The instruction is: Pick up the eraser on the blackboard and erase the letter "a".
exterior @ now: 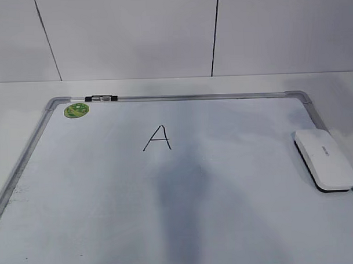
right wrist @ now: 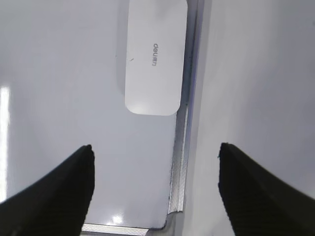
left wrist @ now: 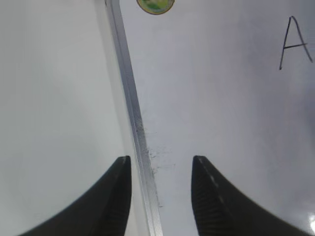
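The eraser (exterior: 325,159) lies flat on the board (exterior: 109,198) at its right edge, just beside the frame. A pointed capital "A" (exterior: 157,138) is written mid-board, toward the far side. The left end effector (left wrist: 161,167) hangs narrowly parted over the left frame; the right end effector (right wrist: 156,157) gapes wide, empty, near the eraser.

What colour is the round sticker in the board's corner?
Green with a paler pattern, on the sticker; the exterior view shows it best.
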